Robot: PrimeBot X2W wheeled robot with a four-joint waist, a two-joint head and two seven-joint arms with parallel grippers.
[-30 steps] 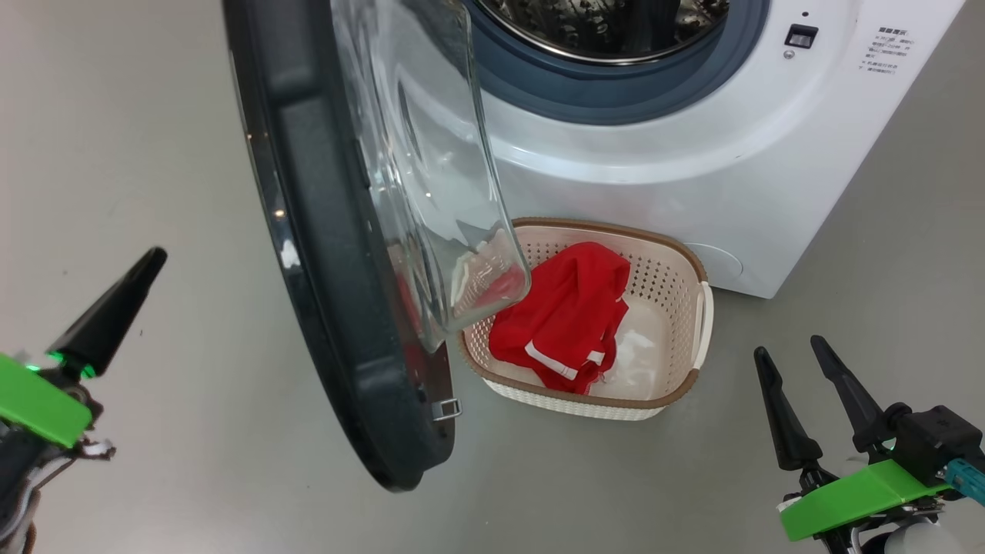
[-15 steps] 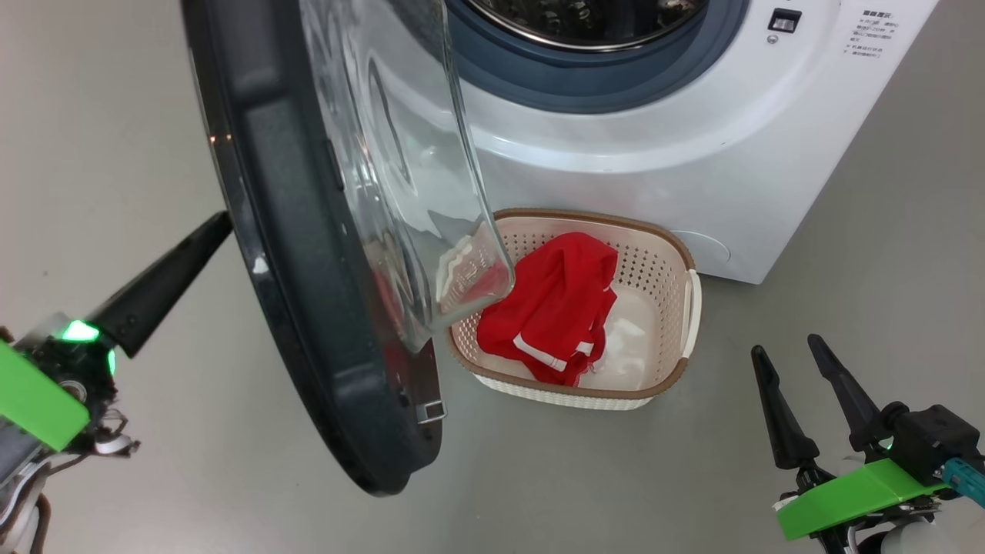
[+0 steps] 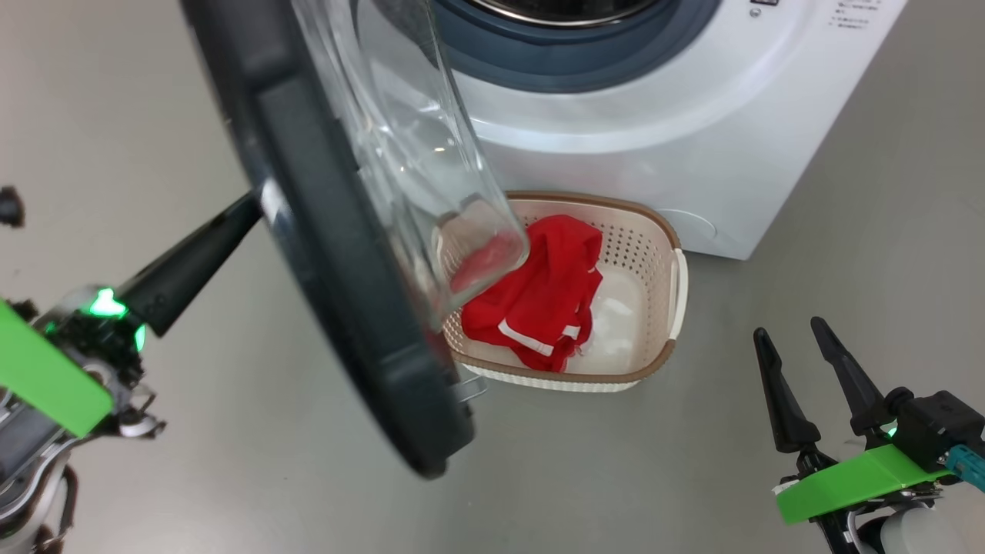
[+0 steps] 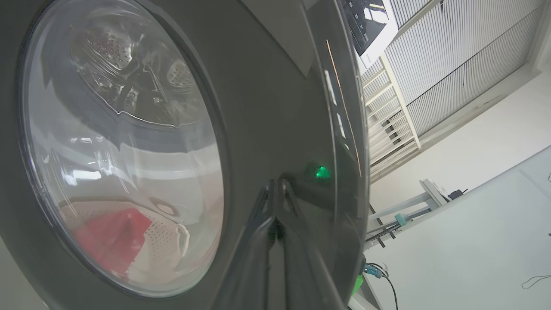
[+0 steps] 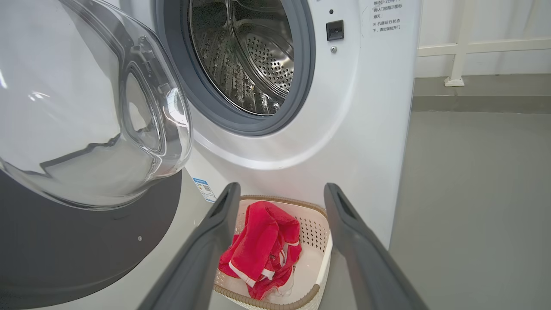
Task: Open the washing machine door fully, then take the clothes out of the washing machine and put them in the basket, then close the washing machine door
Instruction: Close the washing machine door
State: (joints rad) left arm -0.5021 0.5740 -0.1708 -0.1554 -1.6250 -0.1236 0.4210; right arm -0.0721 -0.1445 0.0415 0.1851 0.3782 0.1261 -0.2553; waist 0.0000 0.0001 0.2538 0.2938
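Lying in one basket (image 3: 642,250): one red clothes bundle (image 3: 539,300); one door (image 3: 338,254) open.

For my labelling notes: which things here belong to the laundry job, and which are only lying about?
Job: washing machine, washing machine door, clothes, basket, left gripper, right gripper.
Lying about: white railing, cable.

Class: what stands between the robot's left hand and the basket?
The open washing machine door: in the head view its black rim and glass bowl separate the left hand from the basket.
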